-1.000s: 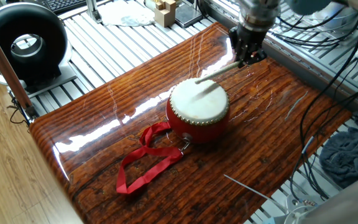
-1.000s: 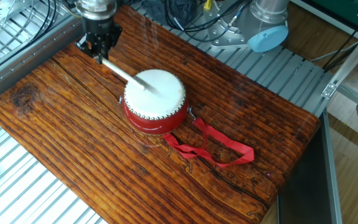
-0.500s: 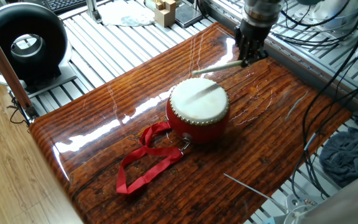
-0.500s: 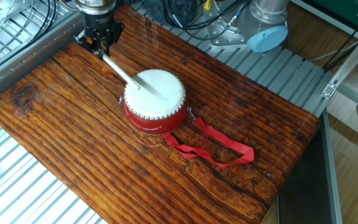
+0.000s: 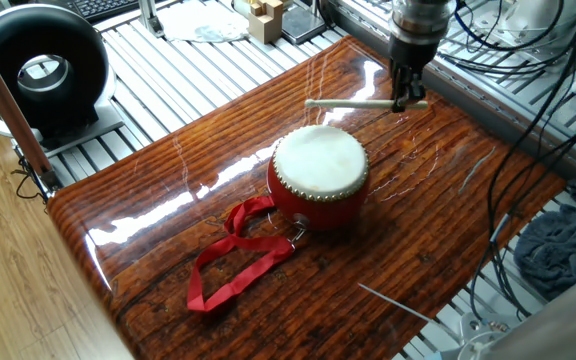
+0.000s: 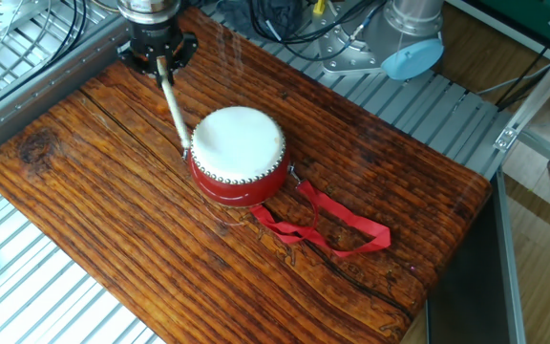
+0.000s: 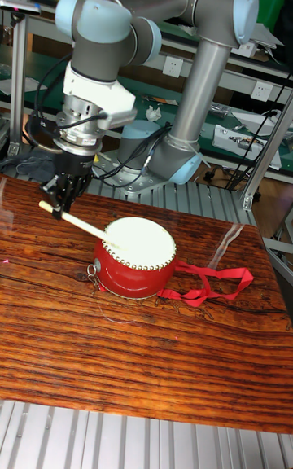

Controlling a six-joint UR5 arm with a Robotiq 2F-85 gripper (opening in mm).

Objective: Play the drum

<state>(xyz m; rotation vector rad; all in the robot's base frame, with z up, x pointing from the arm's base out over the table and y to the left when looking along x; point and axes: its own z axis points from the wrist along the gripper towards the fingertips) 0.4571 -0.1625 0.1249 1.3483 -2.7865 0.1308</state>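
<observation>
In one fixed view the drum [image 5: 319,177] sits near the middle of the glossy wooden table [image 5: 148,210], its red ribbon strap [image 5: 233,262] trailing toward 7 o'clock, while the gripper [image 5: 406,98] at the drum's 1 o'clock is clamped on a pale drumstick [image 5: 353,103] held level above the far rim. In the other fixed view the gripper [image 6: 160,63] stands at the drum's [image 6: 239,155] 11 o'clock, the drumstick [image 6: 174,103] slanting down toward the drum's left edge. In the tall fixed view the gripper [image 7: 59,205] grips the drumstick [image 7: 85,226] at the drum's [image 7: 135,257] 10 o'clock, its tip over the cream skin; whether it touches cannot be told.
</observation>
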